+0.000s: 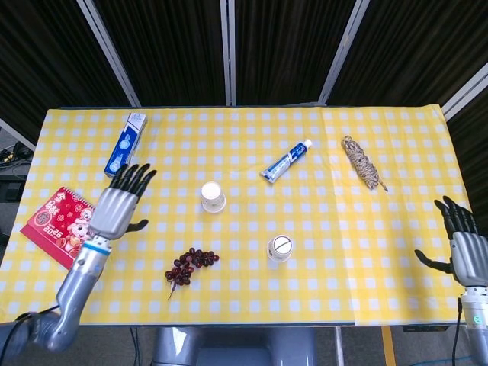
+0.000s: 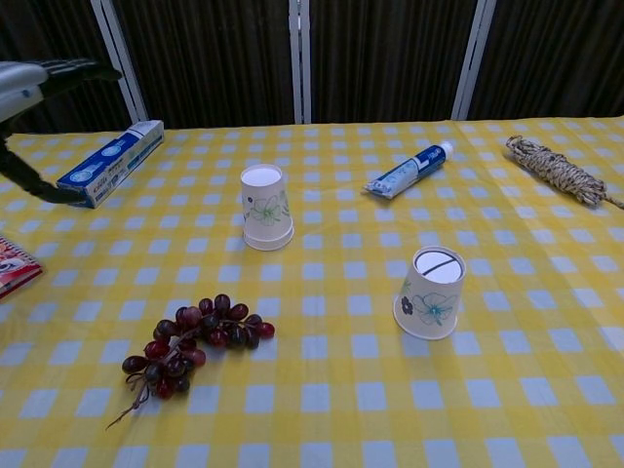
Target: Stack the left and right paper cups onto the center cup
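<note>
Both of my robot hands are open and hold nothing. My left robot hand (image 1: 120,204) hovers with fingers spread over the left part of the table (image 1: 381,252), between the calendar (image 1: 61,221) and the stacked cups (image 1: 213,197). My right robot hand (image 1: 462,248) hangs off the table's right edge. The stacked cups stand upside down near the middle. The remaining cup (image 1: 280,248) stands inverted to their right, nearer me, apart from the grapes (image 1: 189,264).
</note>
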